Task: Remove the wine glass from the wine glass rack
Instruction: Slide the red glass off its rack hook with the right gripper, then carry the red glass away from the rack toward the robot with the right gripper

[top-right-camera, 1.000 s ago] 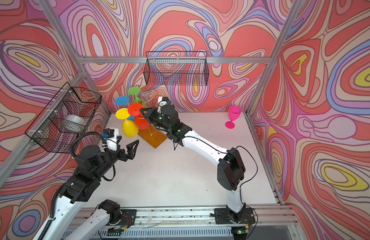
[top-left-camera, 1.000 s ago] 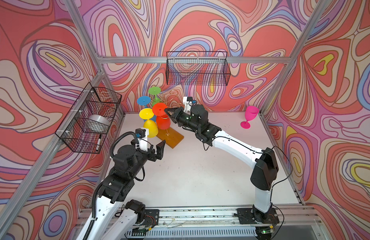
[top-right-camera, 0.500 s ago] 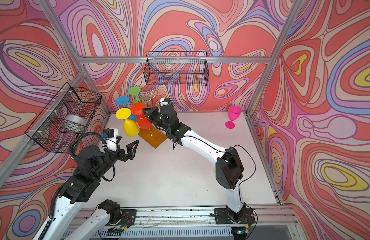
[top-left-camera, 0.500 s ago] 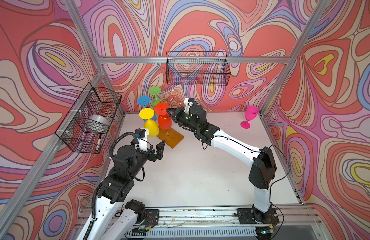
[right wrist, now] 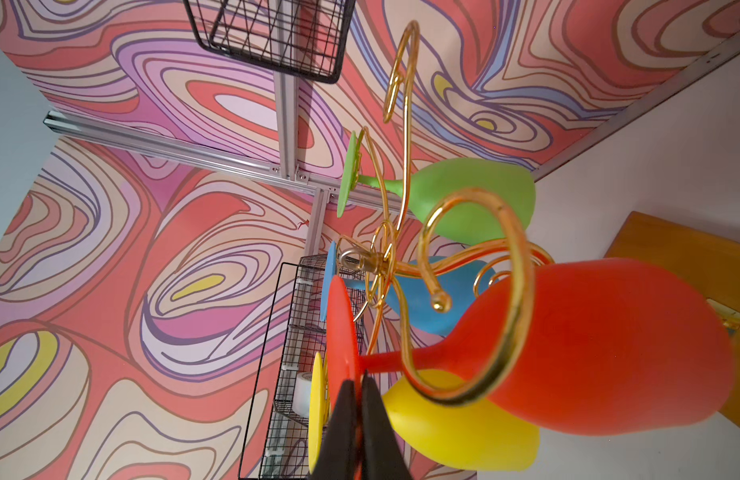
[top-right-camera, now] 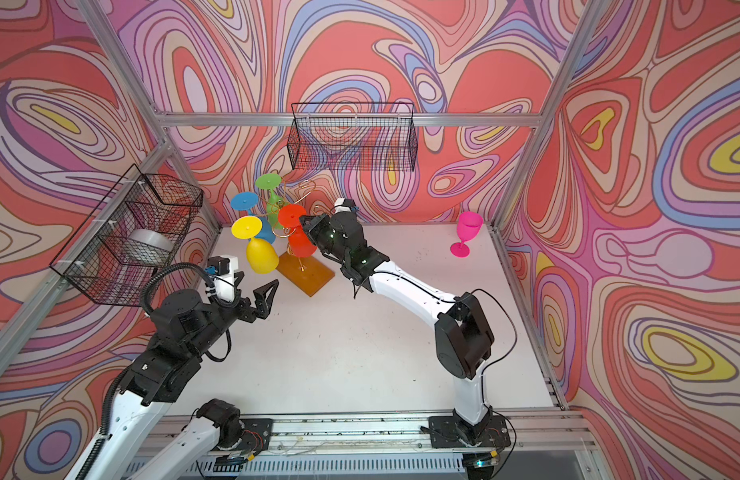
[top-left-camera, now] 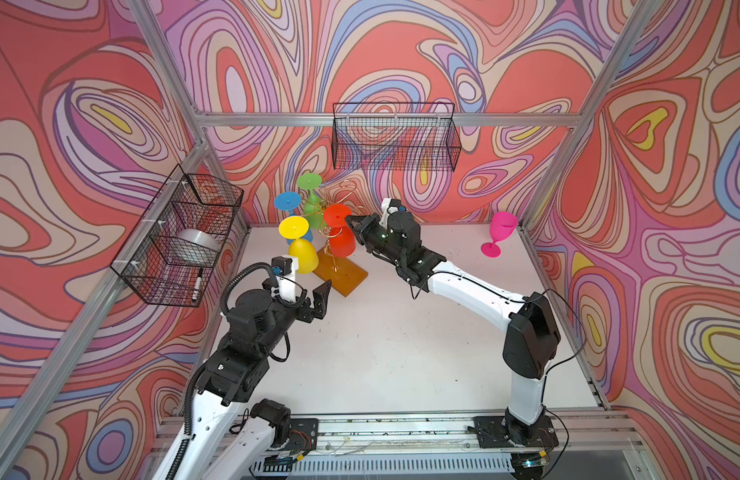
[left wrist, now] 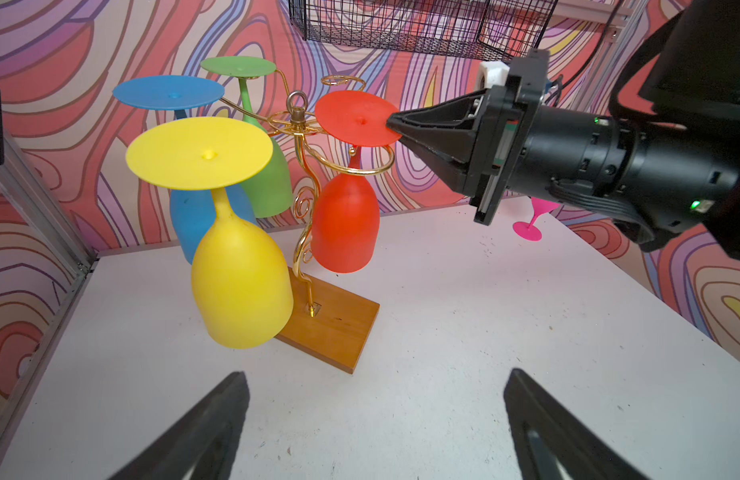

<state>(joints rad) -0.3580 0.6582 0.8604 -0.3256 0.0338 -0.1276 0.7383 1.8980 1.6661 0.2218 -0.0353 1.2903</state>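
Your red wine glass [left wrist: 345, 224] hangs bowl-down on the wine glass rack [left wrist: 335, 328]. Its stem passes through a curled gold arm and its flat foot sits on top. In both top views it lies just left of centre, close to the back wall.

Your right gripper [left wrist: 392, 123] comes in from the right of the frame and is pinched tight on the rim of that foot. The right wrist view shows its black fingers [right wrist: 343, 415] closed with the red disc's edge between them, and the gold loop curling round the stem.

A yellow glass [left wrist: 239, 291] hangs just beside the red one. A blue glass [left wrist: 168, 92] and a green glass [left wrist: 268, 178] hang behind it, all upside down.

A pink glass [top-left-camera: 499, 232] stands upright, well apart, at the table's [top-left-camera: 401, 332] far right corner. The left wrist view shows only its foot, stem and the bottom of its bowl, the rest behind the right arm.

One black wire basket [top-left-camera: 395, 137] hangs on the back wall and another [top-left-camera: 177, 237] on the left wall.

Your left gripper [left wrist: 376, 374] gapes wide and holds nothing. It hovers over bare table near the rack's amber base. Only the left wrist view shows the rack whole, from ring to base.
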